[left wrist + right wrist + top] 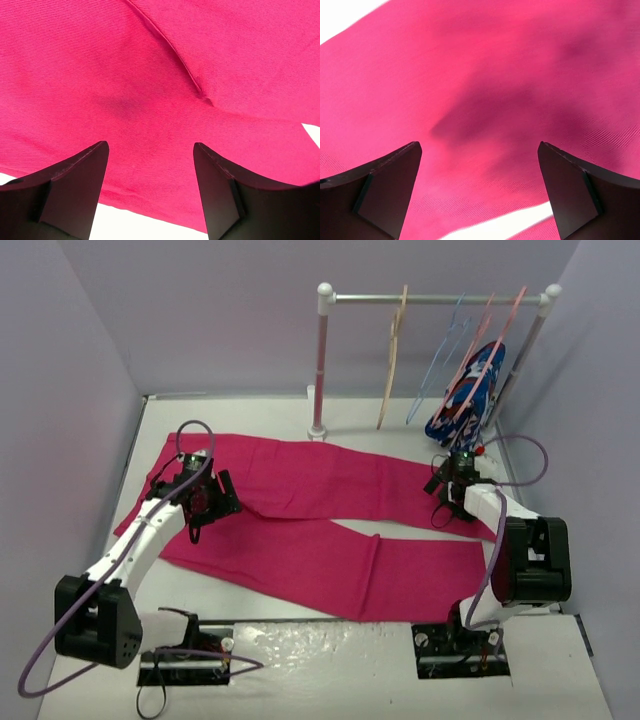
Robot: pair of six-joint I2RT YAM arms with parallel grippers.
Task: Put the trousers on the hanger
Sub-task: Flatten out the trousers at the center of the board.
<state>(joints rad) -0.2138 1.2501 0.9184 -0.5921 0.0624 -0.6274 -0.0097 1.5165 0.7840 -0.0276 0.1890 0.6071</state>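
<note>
Top external view showed the trousers (320,520) spread flat on the white table (300,640), with both arms reaching over them. The left gripper (213,504) hung over the cloth near the waist end, the legs running away to its right. Its jaws stood partly apart and held nothing. From its wrist camera, the two dark fingers (75,190) framed plain magenta cloth, and a raised seam or fold (175,55) ran diagonally ahead of them. A strip of bare table showed just below the fingertips.

The right gripper (442,508) sat over the far leg, close to that leg's end. Its jaws were spread wide and nothing was gripped. Its own camera showed mostly cloth and a strip of bare table between the fingers (390,185). Whether either set of tips touched the fabric could not be told.

The hanger (391,355) hung from the rail (440,298) beyond and to the left of the right gripper, well apart from the trousers. A blue wire hanger (437,365), salmon hangers (492,325) and a blue patterned garment (468,390) hung further right, just beyond that gripper.
</note>
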